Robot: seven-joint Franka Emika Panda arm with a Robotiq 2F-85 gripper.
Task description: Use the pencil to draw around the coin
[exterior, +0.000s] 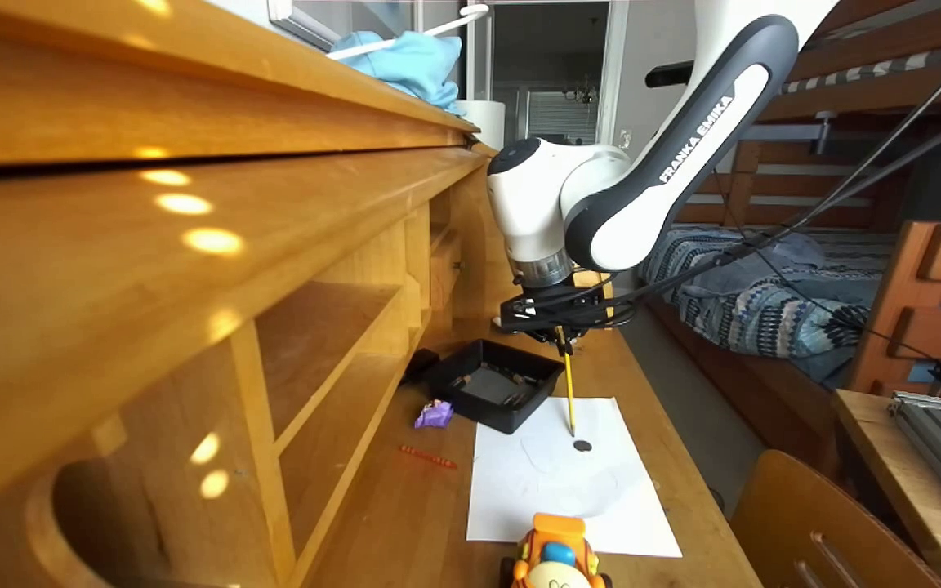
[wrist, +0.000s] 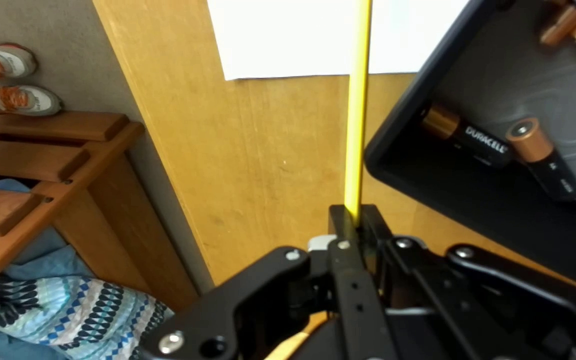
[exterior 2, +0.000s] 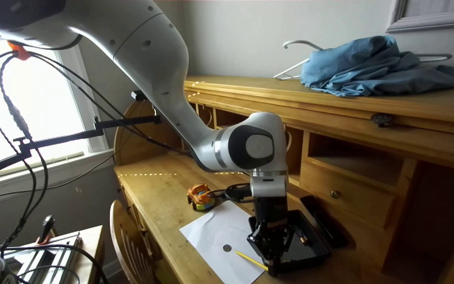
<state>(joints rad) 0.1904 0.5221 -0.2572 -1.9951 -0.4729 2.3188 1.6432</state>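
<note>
The tool (wrist: pixel 356 218) pinched the yellow pencil (wrist: pixel 357 125) between its jaws, which stood almost together around the thin shaft. From there the pencil slanted down toward the white sheet (exterior: pixel 548 494), its free end just beside the coin (exterior: pixel 582 446); in both exterior views a narrow gap showed between the two, and I could not tell whether the tip touched the paper. The coin lay flat on the sheet, well inside its edges, near a faint curved line. Close by the tool sat the black tray (exterior: pixel 472 408), its rim crossing a corner of the sheet in an exterior view, with several copper-topped batteries (wrist: pixel 478 137) lying in it. Just beside the tray on the counter (exterior: pixel 405 523) lay a crumpled purple scrap (exterior: pixel 434 414), and a thin red stick (exterior: pixel 428 456) lay near the paper, apart from it. An orange toy car (exterior 2: pixel 201 197) stood at the end of the sheet away from the tray. On the top ledge above the counter, a blue cloth (exterior 2: pixel 369 69) lay bunched around a white hanger (exterior 2: pixel 302 42). A wooden chair (exterior 2: pixel 126 240) stood at the counter's edge, and the wrist view took in two shoes (wrist: pixel 25 101) with orange laces on the floor.
</note>
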